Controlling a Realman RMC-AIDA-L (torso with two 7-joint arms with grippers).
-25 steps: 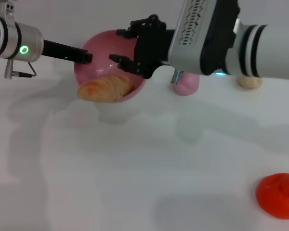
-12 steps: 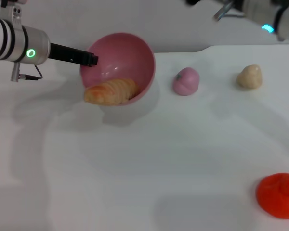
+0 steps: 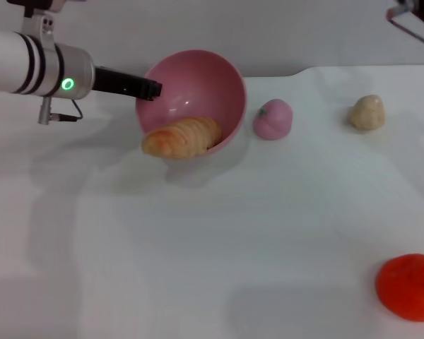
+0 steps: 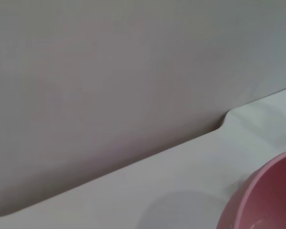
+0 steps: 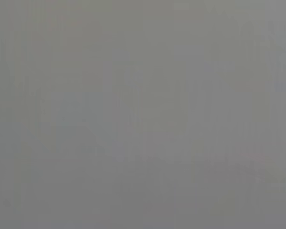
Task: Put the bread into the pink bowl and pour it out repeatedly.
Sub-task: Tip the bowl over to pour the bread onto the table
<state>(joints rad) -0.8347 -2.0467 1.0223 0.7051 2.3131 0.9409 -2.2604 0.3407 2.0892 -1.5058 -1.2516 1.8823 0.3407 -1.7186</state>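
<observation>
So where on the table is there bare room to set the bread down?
Bare: the wide near stretch of table between the pink bowl and orange-red toy. Crowded: the far row, where bread, left gripper, peach toy and beige lump sit.

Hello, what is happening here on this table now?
The left gripper holds the pink bowl by its rim, tipped on its side with the opening toward the camera. The bread lies in the lower lip, half sticking out over the white table. The right arm is up at the far corner, away from the work. A pink peach toy, a beige lump and an orange-red round thing lie untouched.
</observation>
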